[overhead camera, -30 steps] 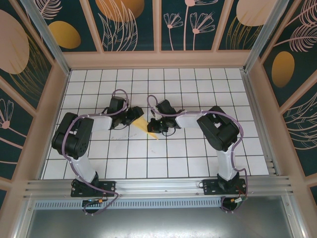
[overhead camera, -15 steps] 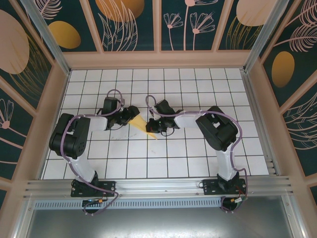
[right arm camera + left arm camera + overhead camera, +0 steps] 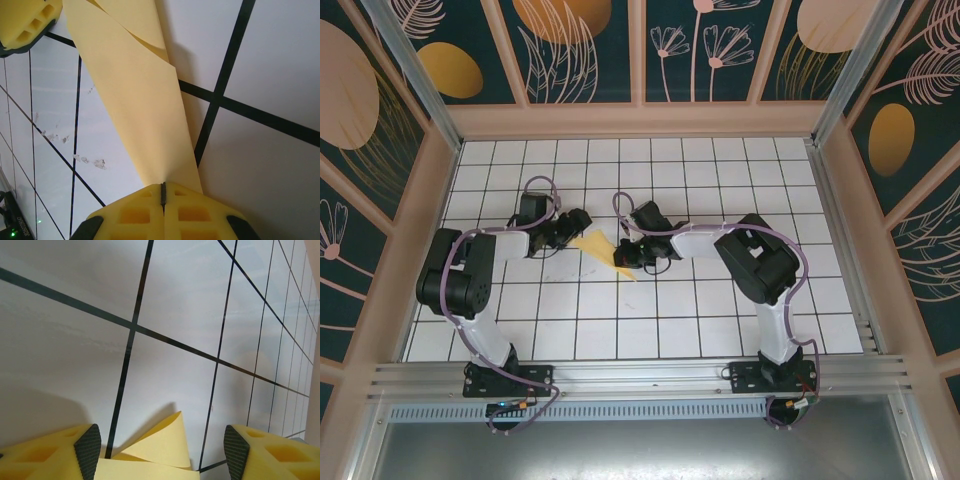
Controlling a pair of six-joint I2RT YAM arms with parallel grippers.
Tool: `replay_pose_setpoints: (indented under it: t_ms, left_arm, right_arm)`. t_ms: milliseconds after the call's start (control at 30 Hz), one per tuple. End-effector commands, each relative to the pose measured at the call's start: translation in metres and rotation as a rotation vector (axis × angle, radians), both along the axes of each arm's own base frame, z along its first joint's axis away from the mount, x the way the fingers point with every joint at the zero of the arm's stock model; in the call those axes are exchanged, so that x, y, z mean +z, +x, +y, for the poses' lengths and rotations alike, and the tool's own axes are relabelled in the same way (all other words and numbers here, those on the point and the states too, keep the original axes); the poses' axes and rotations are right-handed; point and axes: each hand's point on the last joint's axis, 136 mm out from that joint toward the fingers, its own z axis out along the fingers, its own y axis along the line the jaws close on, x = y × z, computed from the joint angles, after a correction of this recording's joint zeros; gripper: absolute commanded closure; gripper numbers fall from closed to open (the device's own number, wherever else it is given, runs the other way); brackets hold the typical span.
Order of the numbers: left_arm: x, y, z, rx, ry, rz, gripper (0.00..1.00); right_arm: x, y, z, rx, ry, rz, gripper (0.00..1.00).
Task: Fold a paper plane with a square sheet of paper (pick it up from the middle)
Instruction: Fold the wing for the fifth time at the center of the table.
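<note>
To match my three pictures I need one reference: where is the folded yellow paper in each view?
Top external: the folded yellow paper lies mid-table, between the left tool and the right tool.
Left wrist: bottom centre, between the open left tool's fingers.
Right wrist: a diagonal strip from the top left down into the shut right tool.
Shared landmark: the table's black grid lines.

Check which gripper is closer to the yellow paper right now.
Right. The right gripper is shut on the narrow end of the yellow paper; the left gripper stands open at its wide end, not clamping.
</note>
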Motion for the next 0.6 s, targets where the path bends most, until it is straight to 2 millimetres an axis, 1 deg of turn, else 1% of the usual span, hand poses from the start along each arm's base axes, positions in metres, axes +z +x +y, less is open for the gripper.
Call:
replay_pose_setpoints:
  t_ms: [0,100,167,200,267,333,367,433,500,567]
  left_arm:
    - [-0.014,0.007,0.028,0.059,0.107,0.010,0.31]
    - [0.004,0.008,0.021,0.043,0.066,-0.029,0.31]
    - [0.023,0.009,0.021,0.049,0.051,-0.071,0.30]
    - [0.036,0.010,0.021,0.051,0.043,-0.103,0.30]
    - [0.052,0.007,0.014,0.031,-0.001,-0.134,0.32]
    - [0.061,-0.001,-0.003,-0.011,-0.071,-0.149,0.35]
    - [0.062,-0.006,-0.013,-0.043,-0.094,-0.153,0.37]
    - [0.057,-0.017,-0.037,-0.111,-0.114,-0.129,0.41]
    - [0.051,-0.024,-0.056,-0.164,-0.125,-0.116,0.48]
    - [0.041,-0.029,-0.063,-0.163,-0.132,-0.094,0.51]
  right_arm:
    - [-0.072,-0.053,-0.047,0.022,-0.267,0.197,1.00]
    - [-0.070,-0.053,-0.045,0.026,-0.260,0.193,1.00]
    - [-0.070,-0.053,-0.044,0.027,-0.257,0.195,1.00]
    - [-0.069,-0.052,-0.043,0.027,-0.252,0.194,1.00]
    - [-0.069,-0.051,-0.042,0.026,-0.246,0.193,1.00]
    - [-0.066,-0.050,-0.039,0.027,-0.233,0.191,1.00]
    - [-0.065,-0.049,-0.037,0.028,-0.222,0.190,1.00]
    - [-0.061,-0.048,-0.034,0.028,-0.203,0.187,1.00]
    - [-0.058,-0.047,-0.031,0.028,-0.191,0.185,1.00]
    - [-0.054,-0.045,-0.029,0.025,-0.179,0.178,1.00]
